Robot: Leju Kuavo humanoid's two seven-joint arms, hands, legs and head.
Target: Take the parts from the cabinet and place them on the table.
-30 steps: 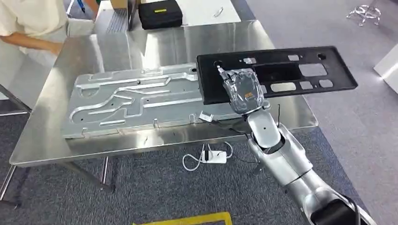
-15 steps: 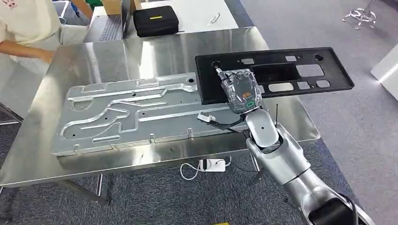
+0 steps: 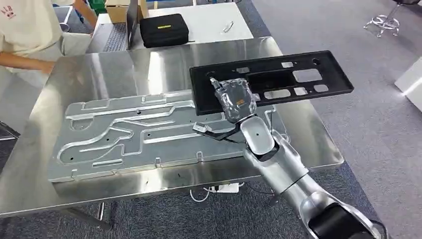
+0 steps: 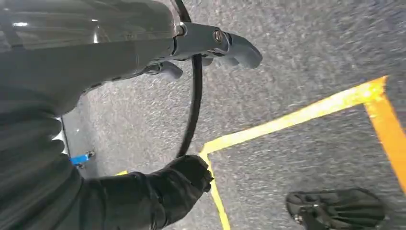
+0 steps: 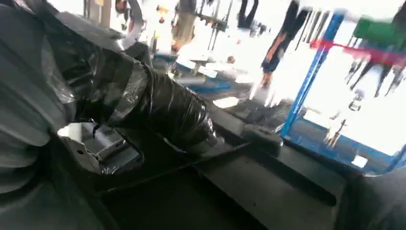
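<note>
A long black plastic panel (image 3: 298,77) with several cut-outs hangs over the right half of the steel table (image 3: 99,64). My right hand (image 3: 235,98), wrapped in clear film, grips it near its left end. In the right wrist view the wrapped hand (image 5: 143,100) lies against the black panel (image 5: 268,191). A large silver stamped metal plate (image 3: 129,129) lies flat on the table, its right end under the panel. My left hand (image 4: 210,48) hangs over the grey floor with its fingers apart and holds nothing.
A person (image 3: 30,30) in a light shirt stands at the table's far left corner. Behind the table sit a black case (image 3: 164,29) and a laptop (image 3: 112,35). A white adapter with cable (image 3: 219,189) lies on the floor below. Yellow tape (image 4: 297,115) marks the floor.
The camera has shifted, so the whole scene sits differently. My right hand has carried the black panel a little to the left, further over the table and the metal plate.
</note>
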